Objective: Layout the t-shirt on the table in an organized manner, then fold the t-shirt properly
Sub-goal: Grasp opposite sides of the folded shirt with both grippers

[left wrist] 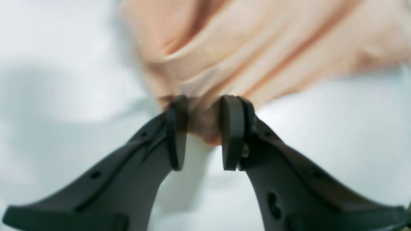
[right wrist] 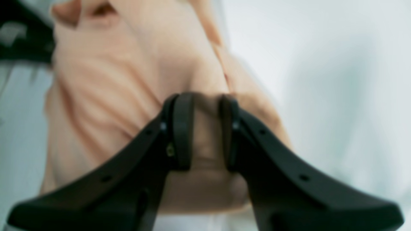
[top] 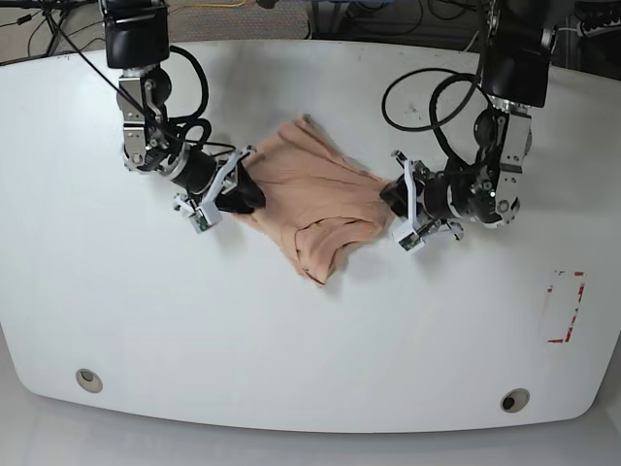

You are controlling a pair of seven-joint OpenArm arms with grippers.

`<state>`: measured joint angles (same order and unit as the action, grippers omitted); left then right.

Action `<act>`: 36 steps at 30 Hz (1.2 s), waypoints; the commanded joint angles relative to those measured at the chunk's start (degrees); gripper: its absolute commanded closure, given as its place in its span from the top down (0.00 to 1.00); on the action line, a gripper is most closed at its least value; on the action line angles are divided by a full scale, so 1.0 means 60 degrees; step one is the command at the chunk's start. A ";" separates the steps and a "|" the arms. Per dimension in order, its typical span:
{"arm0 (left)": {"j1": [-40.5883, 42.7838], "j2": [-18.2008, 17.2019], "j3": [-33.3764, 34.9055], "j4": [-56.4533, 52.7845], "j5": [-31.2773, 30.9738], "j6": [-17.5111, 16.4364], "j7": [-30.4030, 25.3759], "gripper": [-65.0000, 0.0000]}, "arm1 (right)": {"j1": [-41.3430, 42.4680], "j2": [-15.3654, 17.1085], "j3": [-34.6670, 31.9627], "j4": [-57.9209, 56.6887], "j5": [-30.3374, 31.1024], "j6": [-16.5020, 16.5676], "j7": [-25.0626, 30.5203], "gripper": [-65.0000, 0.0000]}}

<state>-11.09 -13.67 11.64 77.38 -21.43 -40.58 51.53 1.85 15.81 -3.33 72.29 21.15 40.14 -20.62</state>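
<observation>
The peach t-shirt (top: 306,194) lies crumpled and stretched between both grippers in the middle of the white table (top: 291,330). My left gripper (top: 391,202), on the right in the base view, is shut on a bunched edge of the t-shirt (left wrist: 257,48); in its wrist view the fabric is pinched between the fingers of the left gripper (left wrist: 201,128). On the other side my right gripper (top: 247,197) is shut on a thick fold of the t-shirt (right wrist: 128,80), which fills the gap of the right gripper (right wrist: 205,128). Folds hide the print.
Two round grommet holes (top: 88,379) (top: 514,399) sit near the table's front edge. A red dashed rectangle mark (top: 565,306) is at the right. Black cables (top: 427,97) loop from both arms over the back half of the table.
</observation>
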 commanded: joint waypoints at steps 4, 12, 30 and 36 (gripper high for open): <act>-0.1279 -0.0088 -0.0057 -0.1183 0.0136 0.0096 0.0064 0.24 | -0.0579 -0.0460 0.0944 0.2362 -0.0352 -0.0023 -0.1332 0.21; -0.1997 -0.0293 -0.0130 -0.0421 0.0092 0.0096 0.0123 0.24 | -0.0828 -0.0929 0.1354 0.4779 -0.0528 -0.0023 -0.3061 0.21; 0.0830 0.0894 -0.0570 0.3315 0.0151 0.0096 0.1016 0.24 | -0.0550 -0.1691 0.0812 0.3724 -0.1949 -0.0023 -0.2548 0.21; 0.1827 0.1421 -0.0584 0.3139 0.0165 0.0096 0.0958 0.24 | -0.0564 -0.1940 0.0812 0.2493 -0.2653 -0.0023 -0.1464 0.21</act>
<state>-0.40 -5.52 8.36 96.40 -19.81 -39.92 58.65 -2.11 3.88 1.06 89.78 5.85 40.10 -32.42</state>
